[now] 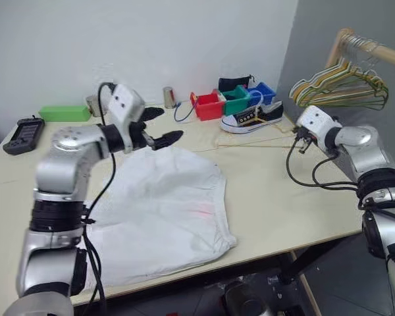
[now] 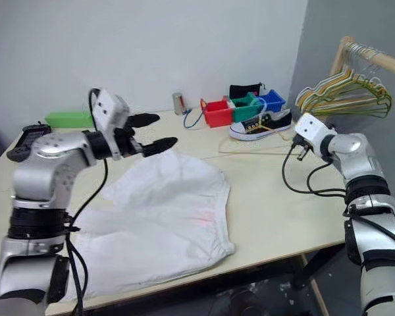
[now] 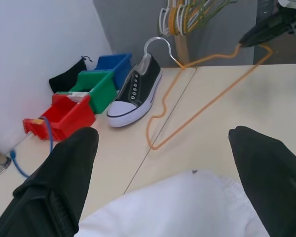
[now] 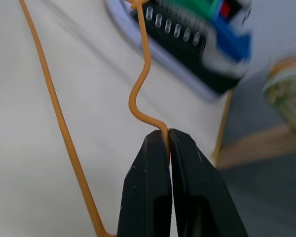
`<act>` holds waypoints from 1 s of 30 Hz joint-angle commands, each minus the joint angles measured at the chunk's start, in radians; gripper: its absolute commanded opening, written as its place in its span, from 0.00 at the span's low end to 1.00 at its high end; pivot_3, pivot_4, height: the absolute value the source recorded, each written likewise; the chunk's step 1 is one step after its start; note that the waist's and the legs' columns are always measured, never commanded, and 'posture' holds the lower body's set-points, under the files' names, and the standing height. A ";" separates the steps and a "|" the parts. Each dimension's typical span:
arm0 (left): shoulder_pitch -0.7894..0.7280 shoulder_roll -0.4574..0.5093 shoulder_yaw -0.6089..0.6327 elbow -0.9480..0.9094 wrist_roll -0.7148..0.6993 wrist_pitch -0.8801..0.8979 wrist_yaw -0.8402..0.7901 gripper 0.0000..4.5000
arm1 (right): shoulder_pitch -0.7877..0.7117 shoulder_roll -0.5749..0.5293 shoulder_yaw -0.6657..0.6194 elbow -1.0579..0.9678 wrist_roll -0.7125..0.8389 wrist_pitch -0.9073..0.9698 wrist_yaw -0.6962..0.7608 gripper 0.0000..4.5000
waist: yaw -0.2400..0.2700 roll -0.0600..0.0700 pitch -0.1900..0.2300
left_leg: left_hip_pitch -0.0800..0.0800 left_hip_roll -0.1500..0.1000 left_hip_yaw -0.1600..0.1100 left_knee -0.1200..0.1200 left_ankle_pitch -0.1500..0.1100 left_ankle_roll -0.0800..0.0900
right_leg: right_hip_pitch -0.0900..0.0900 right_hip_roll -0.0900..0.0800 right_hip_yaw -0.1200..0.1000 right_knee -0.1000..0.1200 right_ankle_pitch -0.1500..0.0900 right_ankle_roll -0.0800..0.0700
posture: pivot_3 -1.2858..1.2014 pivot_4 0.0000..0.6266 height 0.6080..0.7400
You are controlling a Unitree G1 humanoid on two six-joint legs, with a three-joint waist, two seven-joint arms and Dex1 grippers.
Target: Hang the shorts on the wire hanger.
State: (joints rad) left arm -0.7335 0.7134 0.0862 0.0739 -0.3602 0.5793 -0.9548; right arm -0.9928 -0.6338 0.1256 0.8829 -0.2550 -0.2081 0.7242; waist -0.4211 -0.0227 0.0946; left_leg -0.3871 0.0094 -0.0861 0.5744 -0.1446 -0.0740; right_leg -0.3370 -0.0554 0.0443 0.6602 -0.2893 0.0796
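Step in hand: hanger pickup. Right tool [image 4: 167, 143] pinches the wire hanger [image 3: 197, 94] near the surface's far right edge. Left tool [image 1: 159, 126], spread, hovers over the shorts [image 1: 164, 210] mid-surface. Next, probably: bring hanger to cloth.

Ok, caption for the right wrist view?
Right gripper shut on the wire hanger above the table, sneaker beyond.

- Shorts [image 1: 161, 210]: soft white cloth, matt, creased.
- Wire hanger [image 3: 197, 94]: thin orange-gold wire, smooth.
- Table [image 1: 283, 191]: pale, smooth, matt top.
- Bins [image 1: 210, 105]: glossy plastic, red/green/blue.
- Sneaker [image 1: 253, 118]: black canvas, white rubber sole.
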 commanded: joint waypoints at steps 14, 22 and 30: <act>-0.254 0.113 -0.099 0.502 0.072 -0.201 -0.403 1.00 | 0.057 -0.040 0.064 -0.349 -0.155 -0.650 -0.284 0.01 | 0.036 0.000 0.000 | -0.009 0.000 -0.001 0.000 0.000 0.000 | -0.009 0.000 -0.001 0.003 0.000 0.000 | 0.41 0.02 1.00; -0.206 0.099 -0.162 0.467 0.114 -0.246 -0.490 1.00 | 0.039 -0.011 0.061 -0.398 -0.159 -0.669 -0.328 0.01 | 0.032 0.000 0.000 | -0.009 0.000 -0.001 0.000 0.000 0.000 | -0.011 0.000 0.000 0.005 0.000 -0.001 | 0.40 0.02 1.00; -0.149 0.086 -0.200 0.439 0.180 -0.331 -0.466 1.00 | 0.028 0.022 0.073 -0.444 -0.163 -0.682 -0.344 0.01 | 0.034 0.000 0.000 | -0.008 0.001 -0.001 0.000 0.001 0.001 | -0.011 0.000 0.000 0.006 0.000 -0.001 | 0.40 0.00 1.00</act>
State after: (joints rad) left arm -0.8695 0.7967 -0.1226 0.5465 -0.1958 0.2812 -1.4436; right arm -0.9285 -0.6136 0.2123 0.4746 -0.4221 -0.8833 0.4023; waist -0.3868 -0.0225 0.0947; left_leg -0.3956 0.0099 -0.0874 0.5748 -0.1440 -0.0733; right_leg -0.3479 -0.0551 0.0441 0.6660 -0.2892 0.0790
